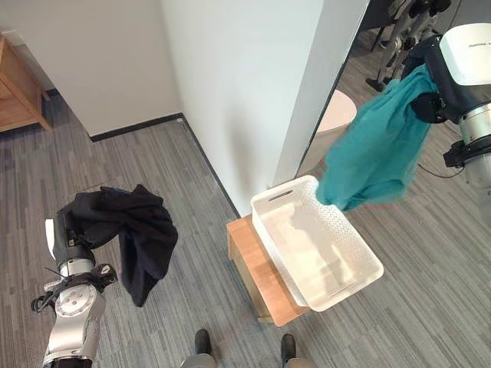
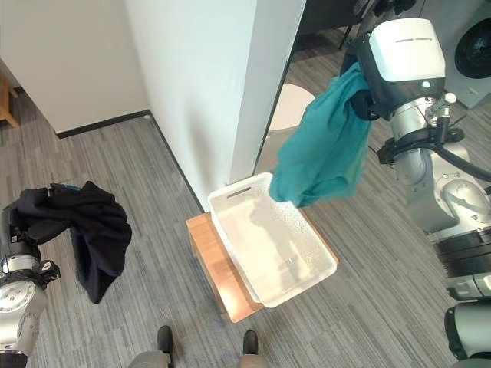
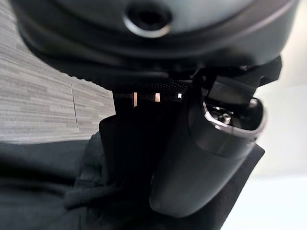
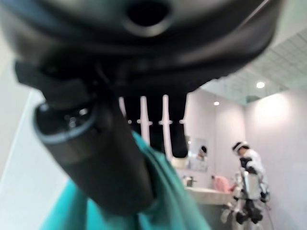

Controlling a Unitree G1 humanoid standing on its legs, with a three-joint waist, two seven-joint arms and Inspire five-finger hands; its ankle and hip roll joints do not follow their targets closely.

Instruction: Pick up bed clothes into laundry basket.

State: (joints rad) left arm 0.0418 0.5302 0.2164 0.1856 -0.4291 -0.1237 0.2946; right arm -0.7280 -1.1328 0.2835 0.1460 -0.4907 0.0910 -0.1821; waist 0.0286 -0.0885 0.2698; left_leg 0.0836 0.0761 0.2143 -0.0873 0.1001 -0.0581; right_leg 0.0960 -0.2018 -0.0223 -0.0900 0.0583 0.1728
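While the right hand [image 4: 110, 163] grips a teal garment [image 1: 376, 149] above the white laundry basket [image 1: 314, 238], the left hand [image 3: 201, 158] clutches a black garment [image 1: 134, 222] well left of it. Both look soft, light, and best held bunched.

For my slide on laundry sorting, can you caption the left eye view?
Right hand holds a teal garment above the white basket while the left hand holds a black garment.
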